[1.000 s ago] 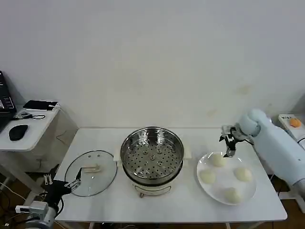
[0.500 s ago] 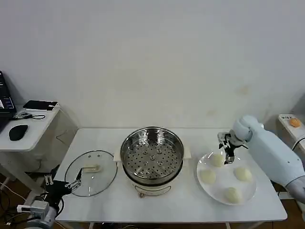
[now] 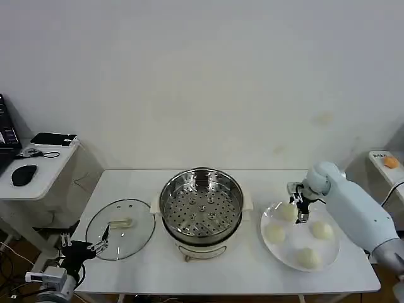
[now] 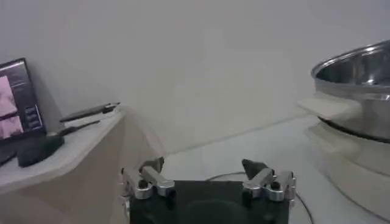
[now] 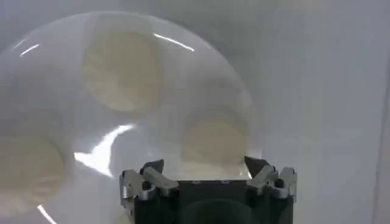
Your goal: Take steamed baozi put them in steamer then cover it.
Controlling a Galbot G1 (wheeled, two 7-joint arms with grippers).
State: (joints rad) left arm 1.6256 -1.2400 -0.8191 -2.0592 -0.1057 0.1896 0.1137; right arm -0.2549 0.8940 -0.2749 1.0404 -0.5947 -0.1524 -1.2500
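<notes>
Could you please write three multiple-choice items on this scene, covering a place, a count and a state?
1. Where does the cover lie?
A. on the steamer
B. on the table, on the steamer's left
C. on the plate

2. How many steamed baozi are on the plate?
A. two
B. four
C. six

3. What state is the right tool in?
A. open above a bun
B. shut on a bun
C. shut on the cover

Answers: 1 B, the glass lid rests flat beside the steamer. 2 B, four buns show in the head view. 3 A, its fingers stand apart with nothing between them.
</notes>
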